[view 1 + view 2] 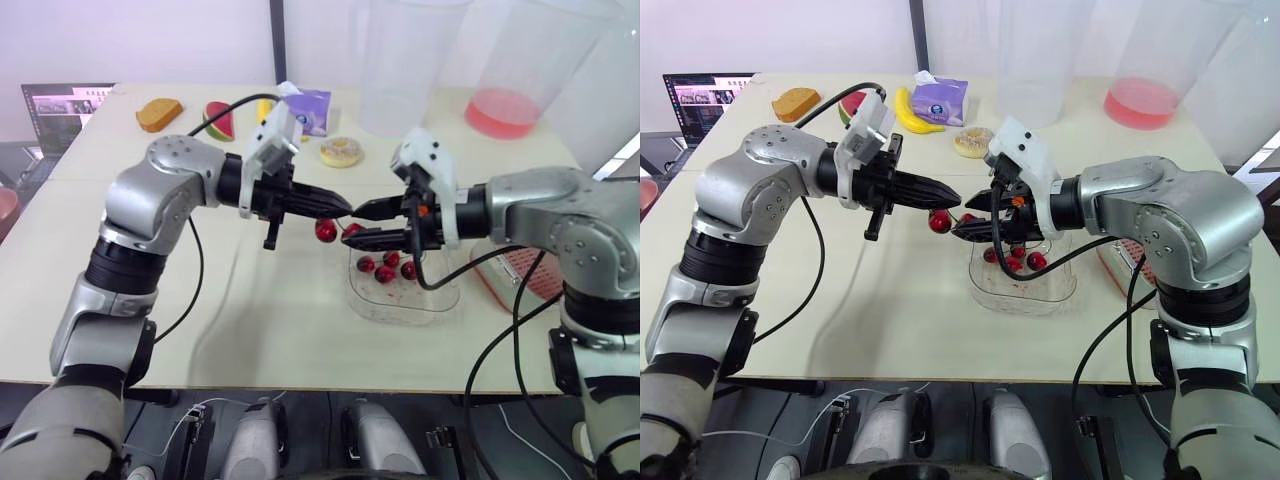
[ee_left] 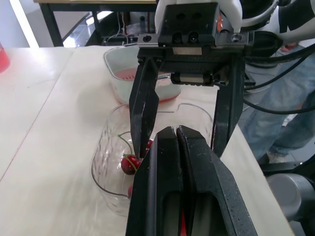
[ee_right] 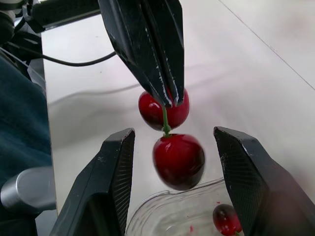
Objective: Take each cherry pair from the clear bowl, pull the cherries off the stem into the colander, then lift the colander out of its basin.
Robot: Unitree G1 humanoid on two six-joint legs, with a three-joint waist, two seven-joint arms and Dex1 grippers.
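Head view: left gripper point(image 1: 347, 208), arm bent in from left, tips pinched on stem point(image 3: 165, 118) of cherry pair point(image 1: 326, 230) at centre; right gripper point(image 1: 358, 225) faces it, fingers apart | clear bowl point(image 1: 400, 308) just below, holding cherries point(image 1: 385, 268) | left wrist view: colander point(image 2: 129, 73) in basin point(image 2: 114, 84) beyond bowl | right wrist view: lower cherry between spread fingers, not touching.

Left arm point(image 1: 160, 195): elbow bent, forearm level, reaching inward.
Left gripper point(image 1: 343, 207): fingers pressed together, pinching the stem of a cherry pair point(image 3: 178, 160).
Right arm point(image 1: 545, 215): forearm level, reaching inward, opposing.
Right gripper point(image 1: 351, 226): fingers spread, flanking the pair without contact.
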